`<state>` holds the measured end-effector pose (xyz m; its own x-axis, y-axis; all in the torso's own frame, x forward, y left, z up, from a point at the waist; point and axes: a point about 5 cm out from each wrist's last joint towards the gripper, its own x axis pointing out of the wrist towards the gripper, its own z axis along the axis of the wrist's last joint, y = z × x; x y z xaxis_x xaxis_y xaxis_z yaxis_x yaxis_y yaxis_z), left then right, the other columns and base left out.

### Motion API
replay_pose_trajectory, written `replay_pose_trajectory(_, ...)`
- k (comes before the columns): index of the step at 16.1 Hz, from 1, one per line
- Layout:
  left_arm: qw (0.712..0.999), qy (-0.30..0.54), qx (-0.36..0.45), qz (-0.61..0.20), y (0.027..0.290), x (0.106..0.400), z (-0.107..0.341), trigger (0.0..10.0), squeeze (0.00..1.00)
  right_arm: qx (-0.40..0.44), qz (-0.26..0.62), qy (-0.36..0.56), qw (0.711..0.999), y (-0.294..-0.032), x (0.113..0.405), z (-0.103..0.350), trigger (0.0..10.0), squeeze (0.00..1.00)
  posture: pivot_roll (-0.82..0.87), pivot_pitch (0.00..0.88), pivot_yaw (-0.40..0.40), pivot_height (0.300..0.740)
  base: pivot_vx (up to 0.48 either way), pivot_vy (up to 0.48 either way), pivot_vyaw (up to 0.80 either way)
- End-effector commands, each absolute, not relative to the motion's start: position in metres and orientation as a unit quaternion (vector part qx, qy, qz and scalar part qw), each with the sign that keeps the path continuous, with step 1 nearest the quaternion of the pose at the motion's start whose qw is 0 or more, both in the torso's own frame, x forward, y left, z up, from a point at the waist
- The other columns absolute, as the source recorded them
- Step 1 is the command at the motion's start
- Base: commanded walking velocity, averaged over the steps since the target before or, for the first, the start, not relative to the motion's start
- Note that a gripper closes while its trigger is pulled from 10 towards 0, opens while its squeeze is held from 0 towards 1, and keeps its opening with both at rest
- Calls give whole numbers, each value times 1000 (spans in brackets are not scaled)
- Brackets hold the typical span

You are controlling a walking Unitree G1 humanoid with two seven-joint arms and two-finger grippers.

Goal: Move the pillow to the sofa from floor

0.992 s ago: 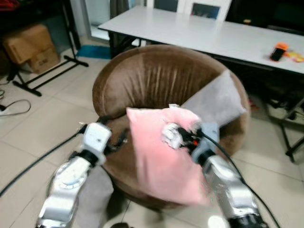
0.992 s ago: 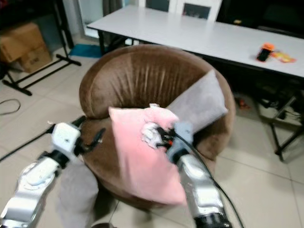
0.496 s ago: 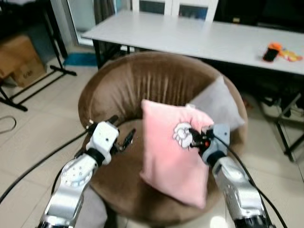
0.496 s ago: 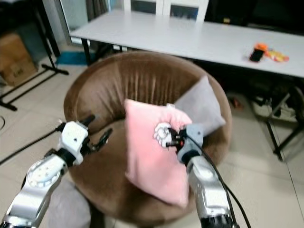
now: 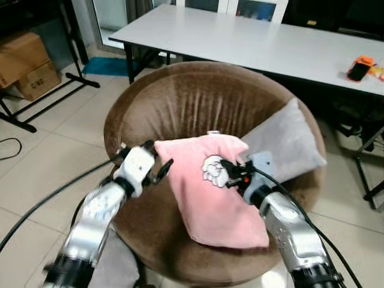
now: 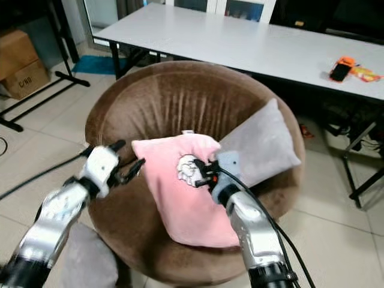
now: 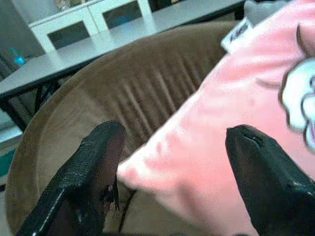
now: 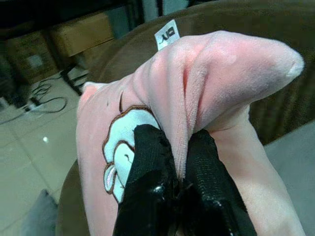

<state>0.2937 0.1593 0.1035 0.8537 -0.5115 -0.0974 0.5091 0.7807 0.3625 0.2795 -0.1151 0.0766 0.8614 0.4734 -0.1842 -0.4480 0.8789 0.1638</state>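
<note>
Pink pillow (image 5: pixel 213 192) is lying on the seat of the round brown sofa (image 5: pixel 198 102), leaning toward its front edge, white cartoon patch facing up. Right gripper (image 8: pixel 172 162) is pinching a fold of the pillow's upper part, jaws closed tight on the fabric beside the patch; a small white label (image 8: pixel 167 33) is sticking up from the pillow's top seam. Left gripper (image 5: pixel 159 170) is hovering just beside the pillow's left corner, jaws spread wide, nothing between them; in the left wrist view the two black fingers (image 7: pixel 91 167) are framing the pink corner without touching it. Grey pillow (image 5: pixel 285 141) is resting against the sofa's right side, behind the pink one. White counter (image 5: pixel 252 42) is standing behind the sofa, an orange item (image 5: pixel 360 67) lying on its right end. Cardboard boxes (image 5: pixel 27 63) are sitting on the tiled floor at far left.
</note>
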Motion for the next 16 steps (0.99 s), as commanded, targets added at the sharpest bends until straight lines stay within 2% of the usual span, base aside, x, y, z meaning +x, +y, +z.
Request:
replay_pose_trajectory(1,941,-14,179,-287,157,303,110,10000,0,43,257,86,962,-111,285,86,10000,0,68,0,-51,740,0,0,0)
replay_pose_trajectory(2,939,-23,152,-307,152,314,118,10000,0,42,265,85,960,-110,288,87,10000,0,64,0,-54,740,0,0,0)
replay_pose_trajectory(3,930,-20,120,-348,144,322,122,10000,227,43,273,82,958,-109,289,88,10000,0,63,0,-55,740,0,0,0)
replay_pose_trajectory(4,928,-22,121,-352,142,324,124,10000,239,43,275,81,957,-109,289,88,10000,0,59,0,-57,740,0,0,0)
replay_pose_trajectory(5,924,-31,132,-357,137,332,127,10000,200,49,285,74,954,-107,289,91,10000,0,57,0,-58,740,0,0,0)
replay_pose_trajectory(7,910,-14,138,-391,125,344,125,10000,43,65,316,60,945,-101,286,99,10000,0,22,0,-44,740,0,0,0)
replay_pose_trajectory(8,903,0,153,-402,122,345,120,10000,16,67,325,56,942,-100,285,101,10000,0,7,0,-37,740,0,0,0)
replay_pose_trajectory(13,848,83,209,-480,111,331,79,10000,4,63,309,59,947,-104,283,104,10000,0,-89,0,-12,740,0,0,0)
replay_pose_trajectory(16,843,115,275,-447,110,329,61,10000,12,71,312,60,945,-100,281,107,10000,0,-115,0,-16,740,0,0,0)
